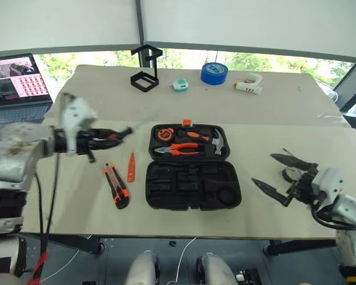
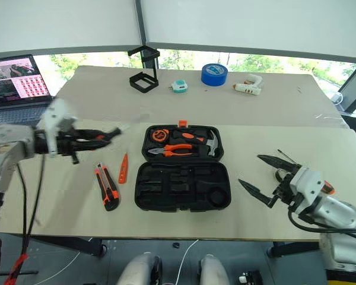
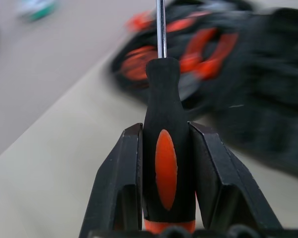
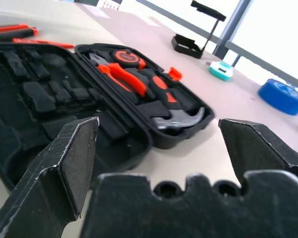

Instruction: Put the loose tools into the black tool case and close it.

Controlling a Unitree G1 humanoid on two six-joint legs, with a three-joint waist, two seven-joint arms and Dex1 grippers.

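Open black tool case point(image 1: 193, 184) at table point(image 1: 273, 119) centre, lid half holding pliers and hammer, near half with empty recesses. Left gripper point(image 3: 165, 148) — jaws clamped on the handle of a screwdriver point(image 3: 164, 144), shaft running forward along the fingers toward the case, which lies ahead and to its right. Right gripper point(image 1: 282, 175) — jaws spread wide, empty, just right of the case. Utility knife point(image 1: 117, 185) and slim tester screwdriver point(image 1: 130, 167) lie left of the case, nearer the left arm, long axes roughly front-to-back.
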